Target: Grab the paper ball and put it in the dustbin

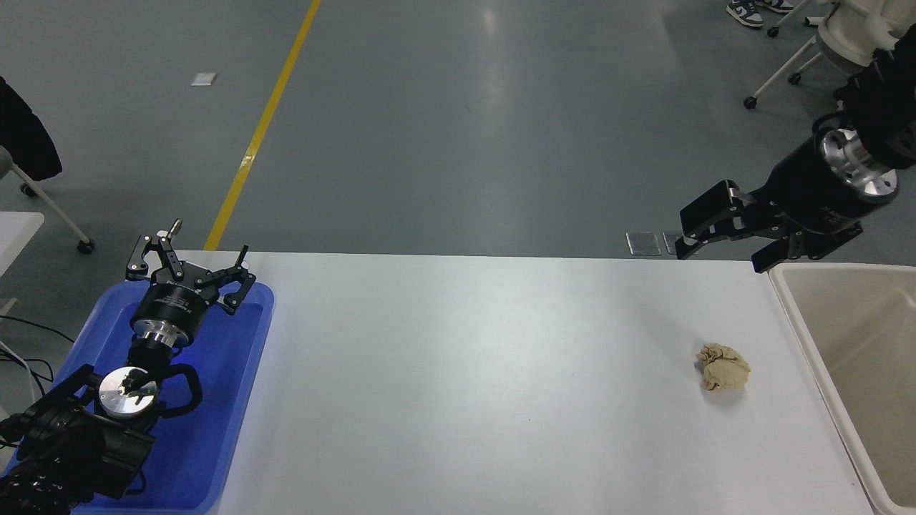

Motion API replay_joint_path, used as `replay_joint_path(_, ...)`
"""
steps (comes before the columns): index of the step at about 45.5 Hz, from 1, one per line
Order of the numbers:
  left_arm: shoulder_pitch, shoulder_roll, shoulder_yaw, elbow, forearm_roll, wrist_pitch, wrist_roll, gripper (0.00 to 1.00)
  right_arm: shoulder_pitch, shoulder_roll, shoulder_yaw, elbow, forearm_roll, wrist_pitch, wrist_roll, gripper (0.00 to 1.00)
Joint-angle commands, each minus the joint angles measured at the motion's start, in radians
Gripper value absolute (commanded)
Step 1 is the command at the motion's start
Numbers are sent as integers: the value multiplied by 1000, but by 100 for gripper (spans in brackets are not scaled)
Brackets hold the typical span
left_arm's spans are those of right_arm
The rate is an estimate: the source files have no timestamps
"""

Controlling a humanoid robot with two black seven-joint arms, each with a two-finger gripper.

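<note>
The tan paper ball (pixel 723 367) lies on the white table (pixel 465 372) at the right, a little left of the cream dustbin (pixel 798 315), whose inside looks empty. My right gripper (pixel 719 247) is open and empty, raised over the table's far right edge, beyond the ball and next to the bin's far left corner. My left gripper (pixel 189 261) is open and parked at the lower left, over the blue tray.
A shallow blue tray (pixel 236 400) sits at the table's left end under the left arm. Office chairs stand on the grey floor at the top right (pixel 801 64) and far left (pixel 43 193). A person's shoes (pixel 748 11) show at the top right.
</note>
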Motion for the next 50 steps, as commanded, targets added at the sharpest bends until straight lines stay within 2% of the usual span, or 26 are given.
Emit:
replay_joint_path(1,0,0,0,-1,0,0,1,100,-10,2,-1,-4,-1,0,0,100)
replay_joint_path(30,1,0,0,0,0,0,0,100,-9,-6,1,-43,7,0,3,100)
replay_joint_path(46,0,0,0,-1,0,0,0,100,-125,3,4,-213,-1,0,2,100)
replay_joint_path(50,0,0,0,-1,0,0,0,100,-208,22,1,-262,-24,-110,2,100)
